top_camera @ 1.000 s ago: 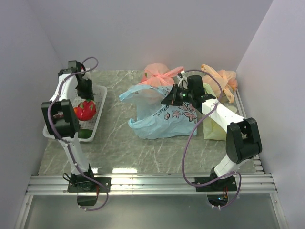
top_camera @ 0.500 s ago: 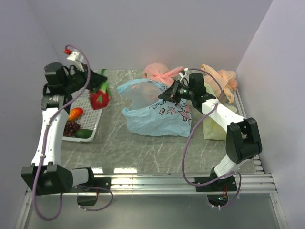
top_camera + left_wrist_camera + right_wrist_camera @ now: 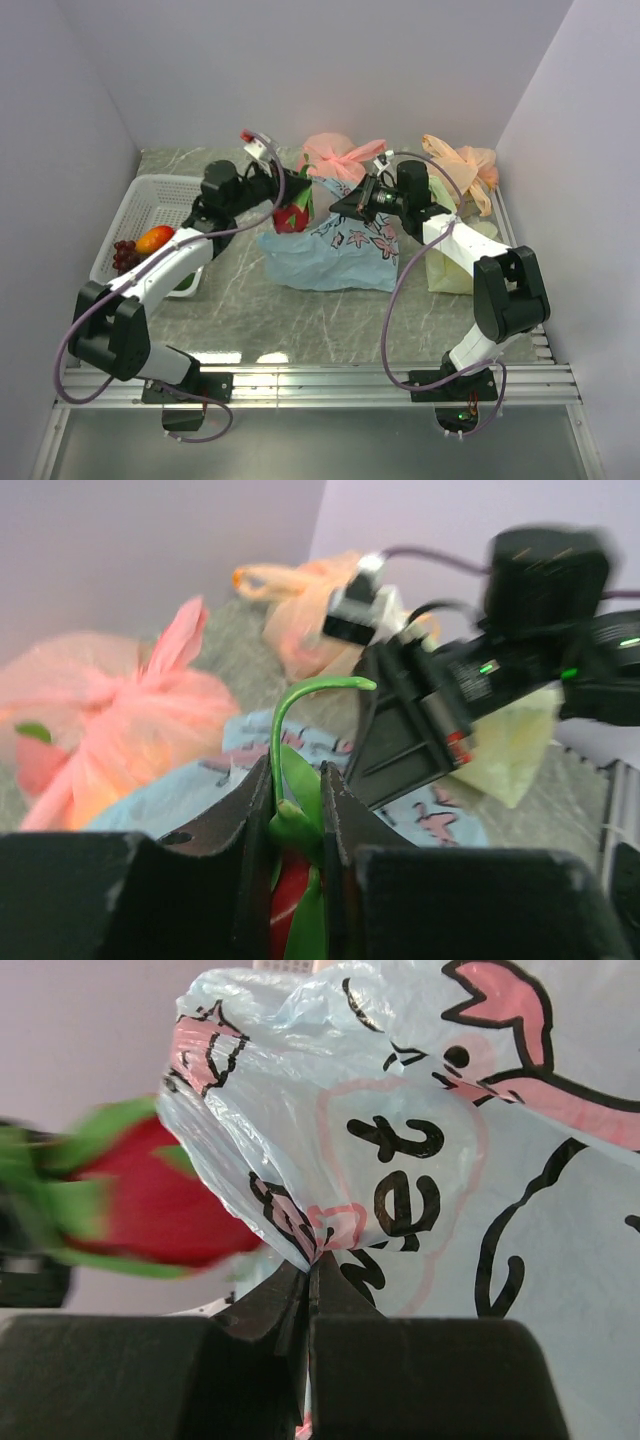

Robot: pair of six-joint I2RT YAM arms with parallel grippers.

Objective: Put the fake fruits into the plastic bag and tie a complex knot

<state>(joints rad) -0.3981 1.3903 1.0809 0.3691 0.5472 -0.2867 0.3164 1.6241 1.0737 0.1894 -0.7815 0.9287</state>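
Red dragon fruit [image 3: 292, 217] with green tips was clamped between the jaws of the left gripper [image 3: 297, 785], held in the air just beside the mouth of the light blue plastic bag [image 3: 335, 260]. The right gripper [image 3: 308, 1272] was closed tight on a fold of the bag's rim and held it up. The orange fruit [image 3: 153, 238] and the grape bunch [image 3: 124, 256] lay in the white basket [image 3: 165, 188] at the left

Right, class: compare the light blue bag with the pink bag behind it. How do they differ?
The light blue bag carries a pink-and-dark print; the pink bag is plain. The light blue bag is untied, its edge pinched by the right gripper; the pink bag is knotted shut and not gripped. Both are thin translucent plastic.
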